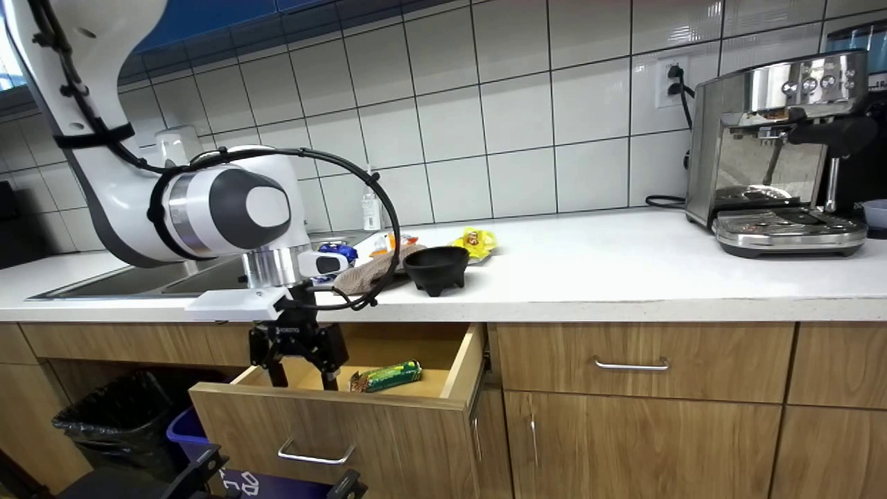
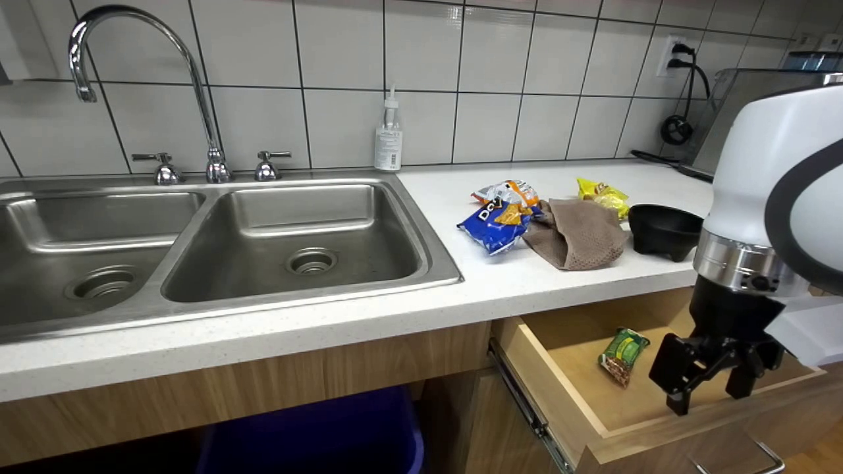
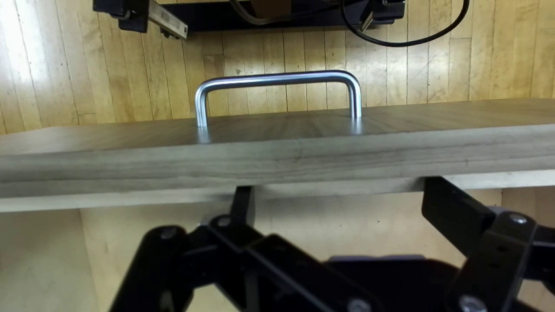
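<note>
Wrist view shows the jaws spread wide just beside the front edge of an open drawer, which has a metal handle; whether they touch the wood cannot be told. In an exterior view, a green packet lies inside the drawer near the jaws, and a black bowl stands above the drawer on the white surface. In an exterior view, a brown cloth lies above the drawer and a sink to its left.
</note>
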### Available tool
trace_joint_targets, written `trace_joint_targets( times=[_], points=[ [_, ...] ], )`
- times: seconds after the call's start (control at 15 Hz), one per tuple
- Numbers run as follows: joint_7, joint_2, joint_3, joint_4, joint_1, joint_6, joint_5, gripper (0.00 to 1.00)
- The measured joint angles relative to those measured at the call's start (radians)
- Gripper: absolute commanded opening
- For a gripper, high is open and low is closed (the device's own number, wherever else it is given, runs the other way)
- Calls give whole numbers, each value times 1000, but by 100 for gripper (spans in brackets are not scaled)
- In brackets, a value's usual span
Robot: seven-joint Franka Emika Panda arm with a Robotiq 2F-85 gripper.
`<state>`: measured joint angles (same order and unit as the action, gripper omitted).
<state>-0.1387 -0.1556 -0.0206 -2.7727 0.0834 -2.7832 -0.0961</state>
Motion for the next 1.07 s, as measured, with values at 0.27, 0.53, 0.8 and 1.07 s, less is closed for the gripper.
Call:
trace_joint_targets(
  times=[0.27,0.53,0.8,1.07],
  points=[
    [-13,18,0,2,1,9,0,100],
    [-18,91,0,2,8,66,0,100],
    [-18,190,-5,3,8,152,-1,100],
    [-17,268,-13,26,8,227,-3,100]
  ],
)
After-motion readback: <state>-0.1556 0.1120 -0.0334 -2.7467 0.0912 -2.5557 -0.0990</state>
